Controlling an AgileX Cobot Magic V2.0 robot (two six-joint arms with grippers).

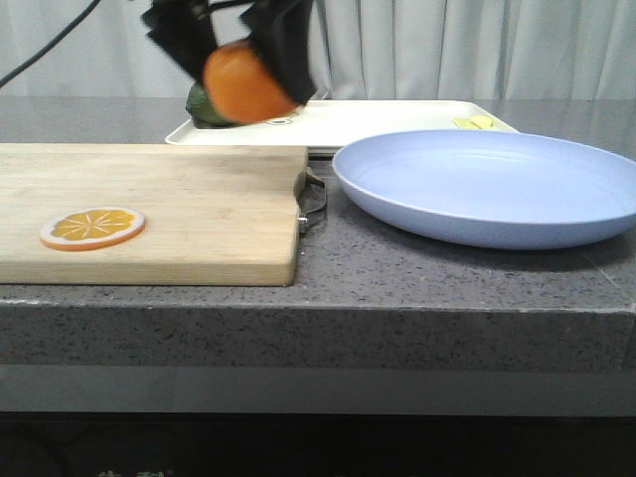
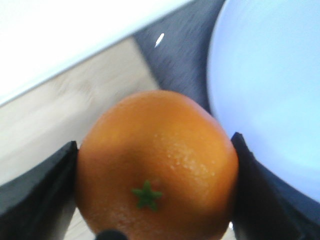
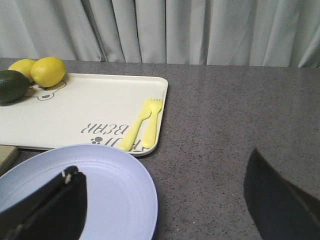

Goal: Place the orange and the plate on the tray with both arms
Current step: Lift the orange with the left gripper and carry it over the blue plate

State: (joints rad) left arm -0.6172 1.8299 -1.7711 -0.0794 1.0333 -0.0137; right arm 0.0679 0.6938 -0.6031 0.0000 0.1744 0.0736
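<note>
**Orange aloft, plate still waiting: where this could slip**

While the left gripper [image 1: 241, 50] hung in the upper left of the front view, its 2 black fingers [image 2: 35, 195] pinched the round bright-orange orange [image 1: 246, 84] from either side, the fruit clear of the table and in front of the near left corner of the flat cream rectangular tray [image 1: 397, 117]. The grip sat low on a curved, smooth skin, so I judged a quick swing or an early release could send the fruit rolling off the low rim. A dark green fruit [image 1: 206, 104] and 2 yellow lemons [image 3: 41, 70] already crowded that end of the tray; a careless drop risked knocking them. The light wooden cutting board [image 1: 149, 204] with its flat orange slice [image 1: 92, 228] lay below, left of centre.

Right of centre, the wide pale-blue shallow plate [image 1: 492, 184] rested on the grey counter, just in front of the tray. The right gripper [image 3: 162, 200] stood back from its edge with fingers spread, holding nothing. Its thin rim offered little purchase, and the yellow plastic fork and knife [image 3: 142, 122] on the tray could be trapped beneath it.
</note>
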